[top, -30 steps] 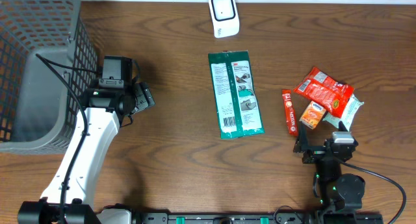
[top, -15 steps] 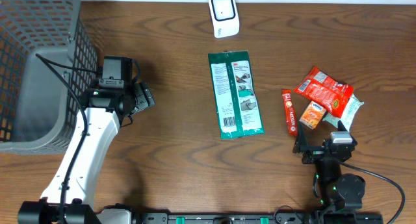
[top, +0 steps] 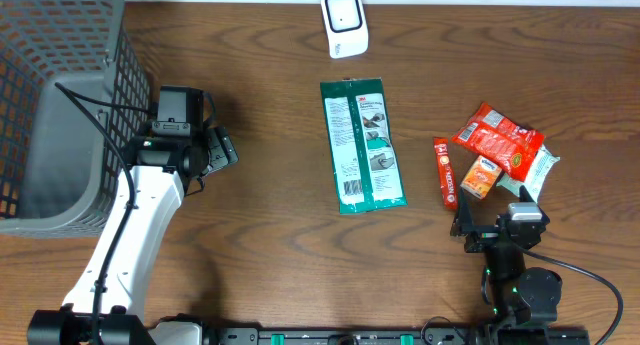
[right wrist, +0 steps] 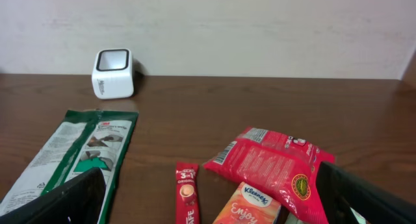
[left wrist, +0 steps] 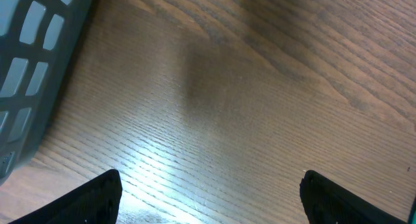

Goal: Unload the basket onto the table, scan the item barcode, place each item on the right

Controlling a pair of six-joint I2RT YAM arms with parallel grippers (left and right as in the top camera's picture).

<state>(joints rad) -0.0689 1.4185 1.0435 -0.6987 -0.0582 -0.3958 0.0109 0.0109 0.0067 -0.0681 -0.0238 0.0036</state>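
Note:
A white barcode scanner [top: 343,23] stands at the back middle of the table, also in the right wrist view [right wrist: 114,73]. A green flat packet [top: 362,145] lies in the centre. At the right lie a red snack bag [top: 500,140], a red coffee stick [top: 444,172] and an orange tissue pack [top: 480,177]. My right gripper [top: 495,211] sits just in front of that pile, open and holding nothing [right wrist: 214,201]. My left gripper [top: 225,148] hovers open over bare wood [left wrist: 211,201], well left of the green packet.
A grey mesh basket [top: 110,45] fills the back left corner, right beside the left arm; its wall shows in the left wrist view [left wrist: 32,55]. A pale packet [top: 545,168] peeks out under the red snack bag.

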